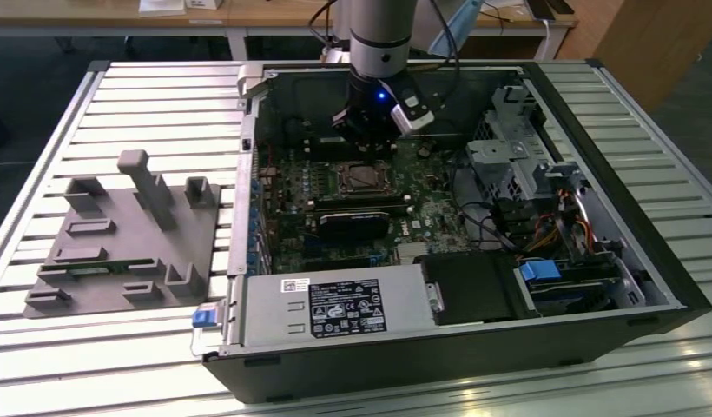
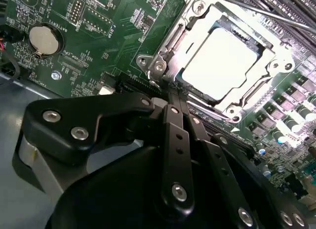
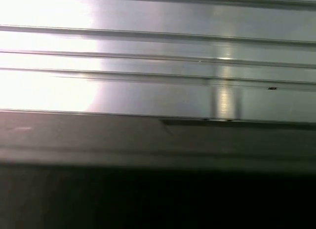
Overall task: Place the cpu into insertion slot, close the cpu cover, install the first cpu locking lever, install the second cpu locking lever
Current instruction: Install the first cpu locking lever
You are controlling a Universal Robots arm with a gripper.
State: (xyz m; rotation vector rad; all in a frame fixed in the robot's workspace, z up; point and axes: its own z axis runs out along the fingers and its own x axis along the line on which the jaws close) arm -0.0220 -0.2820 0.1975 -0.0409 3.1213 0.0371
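Observation:
The cpu [image 2: 222,61] lies flat in the insertion slot [image 1: 362,179], its silver top glaring bright. The cpu cover [image 2: 256,88], a thin metal frame, is down around it, and the chip shows through its window. A thin metal lever rod [image 2: 256,12] runs along the far side of the socket. In the second wrist view my gripper [image 2: 170,93] is shut, its black fingers meeting in a narrow point right at the socket's near corner. In the exterior view the gripper [image 1: 363,146] hangs just behind the socket, inside the open computer case.
A black heatsink block [image 1: 356,224] sits just in front of the socket. A drive cage and cables [image 1: 518,165] crowd the exterior view's right. A power supply [image 1: 321,308] fills the case front. A grey fixture [image 1: 124,234] stands on the slatted table. A coin battery [image 2: 43,40] sits on the board.

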